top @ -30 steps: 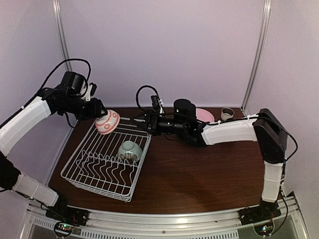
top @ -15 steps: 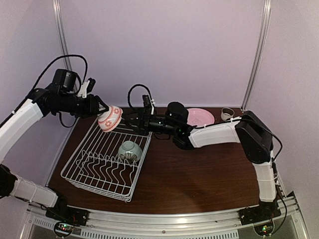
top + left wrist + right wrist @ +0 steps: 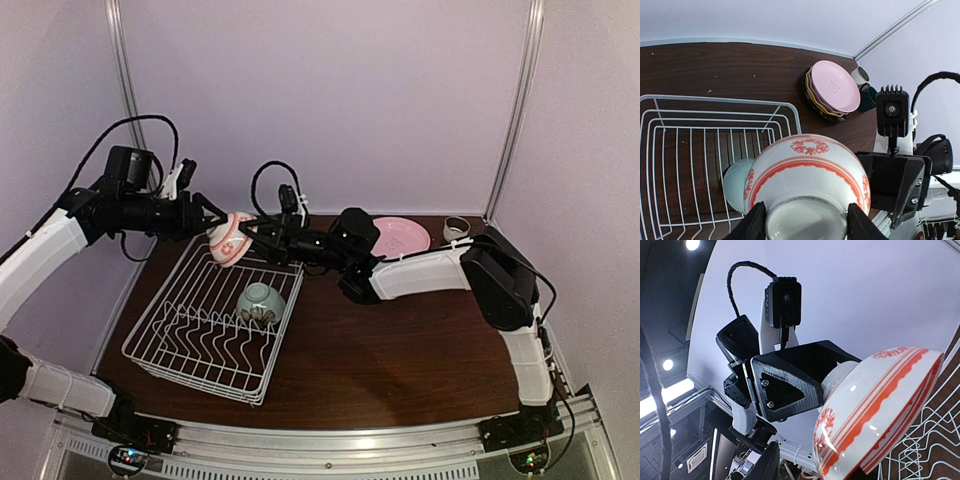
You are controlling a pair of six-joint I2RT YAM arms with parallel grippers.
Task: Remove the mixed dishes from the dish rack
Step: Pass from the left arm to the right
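Bowl (image 3: 807,175) clamped by foot in left end effector (image 3: 806,225), above rack (image 3: 715,98); right end effector (image 3: 252,232) at its rim, grip unclear

**A:** Where is the dish rack (image 3: 200,340)?
**B:** On the table (image 3: 400,340), lower left of the top view.

**A:** What is in it?
**B:** One resting bowl (image 3: 261,302), against the rack's right side, about mid-depth.

**A:** And above it?
**B:** A raised bowl (image 3: 230,240) over the rack's far edge. The left gripper (image 3: 212,228) is on its left and the right gripper (image 3: 252,232) on its right.

**A:** Elsewhere?
**B:** A plate stack (image 3: 400,235) sits at the table's far edge, right of centre, with a small cup (image 3: 456,229) just right of it.
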